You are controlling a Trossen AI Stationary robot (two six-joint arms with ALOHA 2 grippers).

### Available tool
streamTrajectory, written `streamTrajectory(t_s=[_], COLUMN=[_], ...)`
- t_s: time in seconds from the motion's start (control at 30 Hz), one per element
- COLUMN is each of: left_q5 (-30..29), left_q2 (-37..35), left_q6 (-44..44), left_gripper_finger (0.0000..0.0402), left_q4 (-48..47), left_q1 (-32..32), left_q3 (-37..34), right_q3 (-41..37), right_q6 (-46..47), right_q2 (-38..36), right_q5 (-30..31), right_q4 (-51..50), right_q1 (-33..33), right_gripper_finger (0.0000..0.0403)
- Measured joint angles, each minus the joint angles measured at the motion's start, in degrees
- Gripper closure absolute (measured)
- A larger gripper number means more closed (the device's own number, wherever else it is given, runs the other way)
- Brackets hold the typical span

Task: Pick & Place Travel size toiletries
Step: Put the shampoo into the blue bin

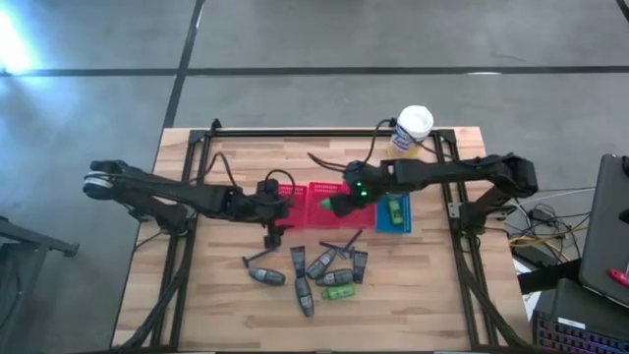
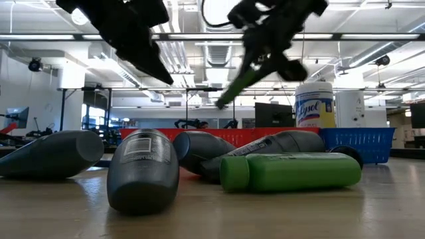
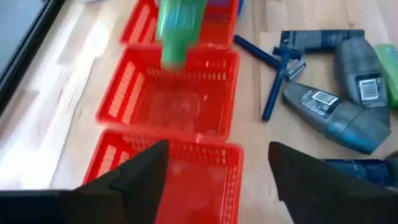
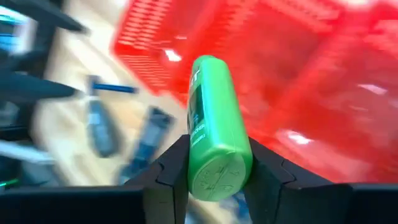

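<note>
A small green bottle [image 4: 214,134] is clamped between the two dark fingers [image 4: 169,177] of the right gripper [image 1: 337,205], its flat base toward the wrist and its neck pointing out over the red basket [image 1: 305,205]. In the left wrist view the same bottle [image 3: 177,28] is seen hanging tilted above the basket's far rim [image 3: 180,62] — held in the air, not touching the plastic.

The left gripper [image 1: 276,208] is held over the near end of the red basket, its fingers [image 3: 140,171] spread wide apart with nothing between them.

The remaining toiletries are gathered on the wooden table [image 1: 423,295] in front of the baskets: several dark grey tubes [image 1: 319,264], another green bottle [image 1: 337,293] lying on its side, and thin dark razors [image 1: 339,241] just beside them. One more green bottle [image 1: 395,209] is seen lying in the blue basket [image 1: 405,226], which is set against the red one. A white-and-yellow canister [image 1: 412,128] stands upright at the table's far edge — well apart from the pile.
</note>
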Motion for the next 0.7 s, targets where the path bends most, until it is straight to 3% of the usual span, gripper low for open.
streamTrajectory(t_s=[0.13,0.23,0.33,0.5,0.7], left_q5=[-1.3,-4.29,-6.94,-7.93,-7.76], left_q2=[-3.33,-5.02,-5.77,-5.54,-4.71], left_q6=[-3.67,-4.51,-4.55,-4.54,-4.05], left_gripper_finger=[0.0107,0.011,0.011,0.0111,0.011], left_q4=[-2.77,-3.02,-3.32,-3.56,-4.39], left_q1=[-0.01,-0.1,-0.08,0.05,0.07], left_q3=[0.0,-0.12,-0.52,-0.76,-0.83], right_q3=[0.01,-0.08,-1.56,-5.92,-9.08], right_q6=[2.88,12.68,23.71,33.95,38.92], right_q2=[-6.4,-10.51,-11.81,-9.95,-6.68], right_q5=[11.4,22.13,25.79,28.53,33.73], right_q4=[-16.39,-30.53,-37.7,-38.0,-36.29], right_q1=[2.83,8.17,13.55,18.42,17.19], right_gripper_finger=[0.0305,0.0304,0.0302,0.0301,0.0281])
